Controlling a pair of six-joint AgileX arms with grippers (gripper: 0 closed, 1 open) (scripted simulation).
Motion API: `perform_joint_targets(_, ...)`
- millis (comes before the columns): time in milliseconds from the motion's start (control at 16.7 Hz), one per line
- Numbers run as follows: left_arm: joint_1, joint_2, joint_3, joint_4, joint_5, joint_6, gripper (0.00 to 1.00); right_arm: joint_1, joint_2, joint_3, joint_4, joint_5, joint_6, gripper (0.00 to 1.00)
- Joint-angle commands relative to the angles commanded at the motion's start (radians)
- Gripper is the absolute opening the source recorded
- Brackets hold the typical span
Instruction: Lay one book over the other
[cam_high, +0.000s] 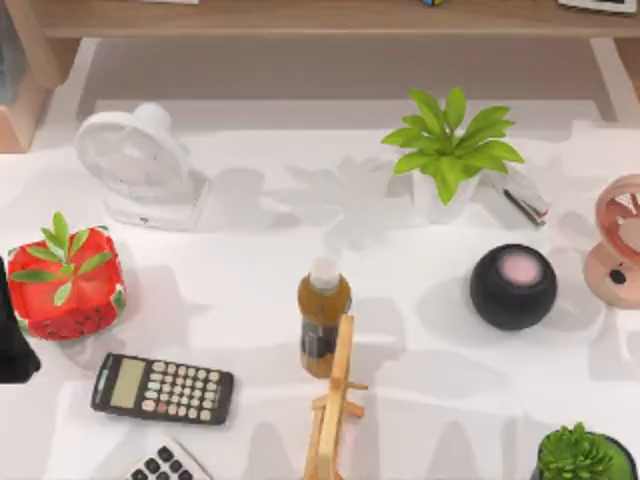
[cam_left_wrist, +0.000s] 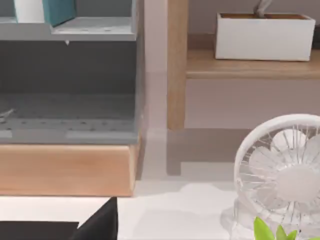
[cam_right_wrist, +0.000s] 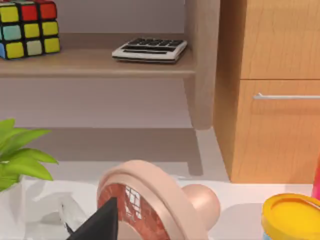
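Books: I find no book on the bench (cam_high: 250, 300); a teal slab (cam_left_wrist: 59, 9) and a white one (cam_left_wrist: 30, 9) stand in a grey rack (cam_left_wrist: 67, 35) in the left wrist view, and I cannot tell whether they are books.
Left gripper (cam_left_wrist: 100, 222): a dark tip low over the bench edge near the white fan (cam_left_wrist: 280, 175); open or shut, I cannot tell, and I see nothing held. The left arm (cam_high: 12, 330) sits at the bench's left edge.
Right gripper (cam_right_wrist: 97, 220): a dark tip just before the pink fan (cam_right_wrist: 150, 200); open or shut, I cannot tell, nothing seen in it.
Risk, target: with no book located I judge any reach now would be blind.
Risk, clutter: the bottle (cam_high: 323, 320) stands upright, touching or just beside the wooden stand (cam_high: 335, 410); a sweep across mid-bench could topple both.
Risk, right side: the pink fan is close to the right gripper, so a careless move could knock it.
Bottle: capped, dark amber liquid inside.
White pot (cam_high: 440, 200): holds a leafy plant (cam_high: 450, 140).
Strawberry pot (cam_high: 65, 290): holds a small green sprig.
Dark pot (cam_high: 625, 455): holds a succulent (cam_high: 575, 455).
Yellow-lidded tub (cam_right_wrist: 292, 217): closed, contents hidden.
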Motion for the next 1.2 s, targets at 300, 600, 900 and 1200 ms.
perform_joint_targets(300,0.014,0.061,0.050,0.019,0.018,-0.002,1.00,0.000,0.000,0.000,0.000,0.000,0.000,1.00)
perform_joint_targets(600,0.078,0.373,0.278,0.110,0.092,-0.001,1.00,0.000,0.000,0.000,0.000,0.000,0.000,1.00)
perform_joint_targets(900,0.169,0.878,0.609,0.248,0.195,0.005,1.00,0.000,0.000,0.000,0.000,0.000,0.000,1.00)
perform_joint_targets(1200,0.253,1.339,0.948,0.391,0.311,-0.003,1.00,0.000,0.000,0.000,0.000,0.000,0.000,1.00)
